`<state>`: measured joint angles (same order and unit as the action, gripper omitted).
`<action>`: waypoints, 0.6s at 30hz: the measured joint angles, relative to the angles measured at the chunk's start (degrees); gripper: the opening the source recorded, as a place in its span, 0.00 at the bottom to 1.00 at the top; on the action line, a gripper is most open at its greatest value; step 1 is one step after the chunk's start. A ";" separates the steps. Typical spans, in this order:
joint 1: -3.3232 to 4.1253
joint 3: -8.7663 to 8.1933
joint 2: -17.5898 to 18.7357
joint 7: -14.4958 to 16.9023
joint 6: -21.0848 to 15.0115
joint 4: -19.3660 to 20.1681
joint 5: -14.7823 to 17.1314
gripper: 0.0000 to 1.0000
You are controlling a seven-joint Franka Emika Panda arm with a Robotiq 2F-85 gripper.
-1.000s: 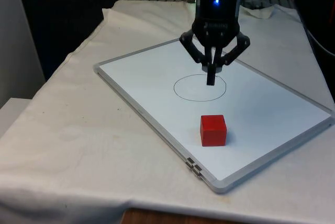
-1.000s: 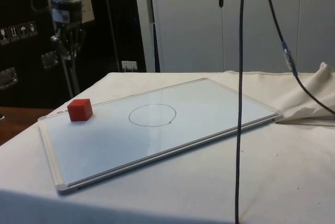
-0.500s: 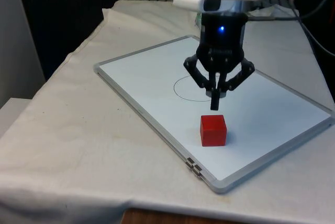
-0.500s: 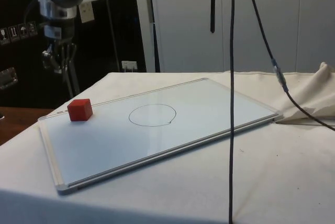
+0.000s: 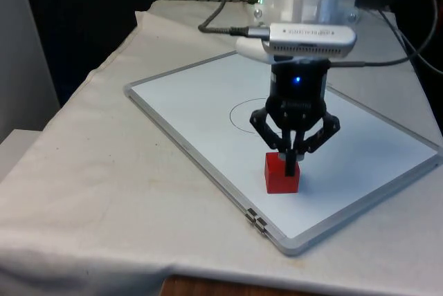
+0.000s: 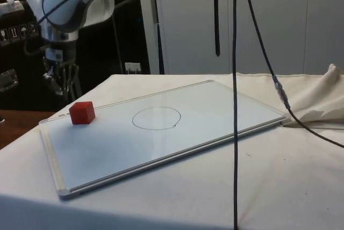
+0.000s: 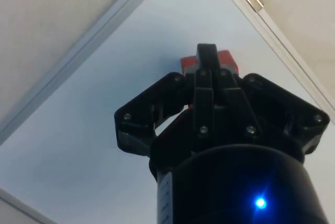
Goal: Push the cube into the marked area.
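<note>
White cloth table, whiteboard [image 5: 208, 95] on it. Your gripper [image 5: 290, 165] has come lower on cube's near side, away from circle [image 5: 249, 117], fingers pressed together. Cube near board's front edge, outside circle. Get down behind it, then push.

White cloth [image 5: 104, 171]: covers the table, wrinkled, bunched into a fold at the side view's right [image 6: 322, 98].

Whiteboard [image 5: 194, 113]: flat on the cloth, silver-framed, set at an angle to the table edges; a small metal hinge or clip [image 5: 256, 221] sits on its near edge.

Black cables [image 6: 234, 79]: hang down in front of the side camera; one bears a small connector [image 6: 280, 93].

Pale cabinet doors [image 6: 269, 20]: stand beyond the table in the side view.

Stickers [image 6: 19, 33]: a row on a dark panel at the side view's left.
</note>
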<state>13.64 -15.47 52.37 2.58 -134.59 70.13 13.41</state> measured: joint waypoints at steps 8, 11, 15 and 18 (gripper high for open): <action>-0.17 -0.06 4.07 -0.29 -0.69 -2.86 0.74 0.00; -0.17 -0.11 4.76 -0.57 -0.92 -2.98 0.74 0.00; -0.17 -0.34 4.87 -1.15 -0.80 -2.64 0.40 0.00; -0.06 -0.69 4.70 -1.43 -0.29 -2.64 0.17 0.00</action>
<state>13.58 -16.16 57.07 1.15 -134.87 67.49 13.58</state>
